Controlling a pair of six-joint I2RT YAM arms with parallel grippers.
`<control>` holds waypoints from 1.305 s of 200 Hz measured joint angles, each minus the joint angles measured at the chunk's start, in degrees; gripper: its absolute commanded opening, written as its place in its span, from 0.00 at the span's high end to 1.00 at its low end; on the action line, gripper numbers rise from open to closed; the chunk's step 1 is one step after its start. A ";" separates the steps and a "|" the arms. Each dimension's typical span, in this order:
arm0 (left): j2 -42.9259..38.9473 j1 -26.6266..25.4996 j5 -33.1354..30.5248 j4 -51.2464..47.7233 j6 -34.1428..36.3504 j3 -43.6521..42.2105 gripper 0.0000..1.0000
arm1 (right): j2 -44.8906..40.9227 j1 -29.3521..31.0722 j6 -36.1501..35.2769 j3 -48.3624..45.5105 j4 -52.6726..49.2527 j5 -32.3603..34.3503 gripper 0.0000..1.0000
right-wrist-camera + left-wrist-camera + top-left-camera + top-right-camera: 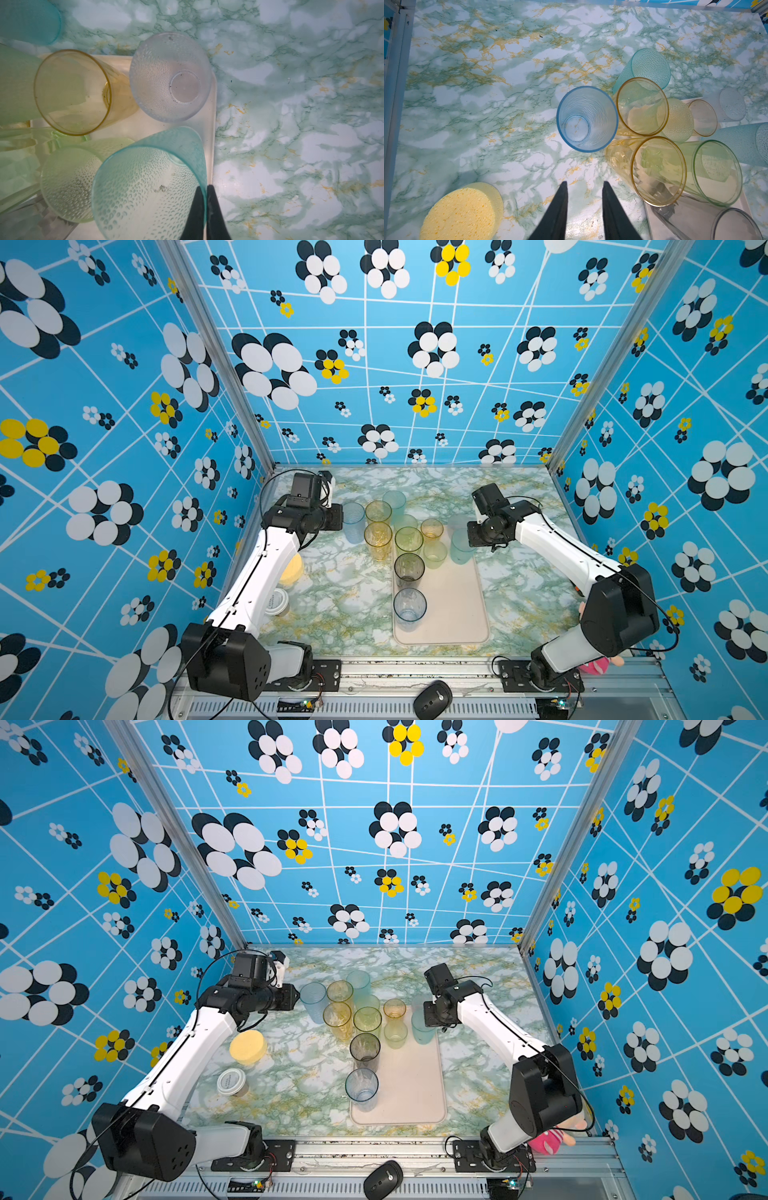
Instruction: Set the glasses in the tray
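My fingers (pixel 558 214) are black; blue glass (pixel 587 118) ribbed, teal glass (pixel 149 193) dimpled, amber glasses (pixel 642 106) plain, table (pixel 488 83) marbled green and gold.

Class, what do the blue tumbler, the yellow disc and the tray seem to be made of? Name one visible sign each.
Blue tumbler: likely plastic, translucent, rippled wall. Yellow disc: sponge, matte, pitted with pores. Tray: probably plastic, smooth, matte cream, moulded rim.

Both arms reached from the counter's near edge toward its far half, wrists bent downward. The left arm (pixel 266 572) ran along the left side, and the left gripper (pixel 585 184) stood partly open and empty. The right arm (pixel 557 547) angled inward, and the right gripper (pixel 205 187) was pinched closed on the rim of a teal tumbler (pixel 145 187).
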 measured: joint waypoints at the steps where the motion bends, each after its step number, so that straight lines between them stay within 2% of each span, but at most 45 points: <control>1: 0.00 0.00 0.00 0.00 0.00 0.00 0.69 | 0.02 -0.02 0.00 0.00 0.00 0.00 0.99; 161: 0.76 -1.03 -0.87 -0.24 0.00 0.63 0.68 | 0.13 -0.57 -0.02 0.00 0.31 -0.81 0.84; 238: 1.62 -1.03 -1.81 -0.24 0.09 0.63 0.69 | -1.07 -0.57 0.22 -0.11 0.35 -0.81 0.69; 261: 2.56 -1.03 -2.64 -0.24 0.50 0.66 0.69 | -2.51 -0.57 0.22 -1.01 0.35 -0.79 0.68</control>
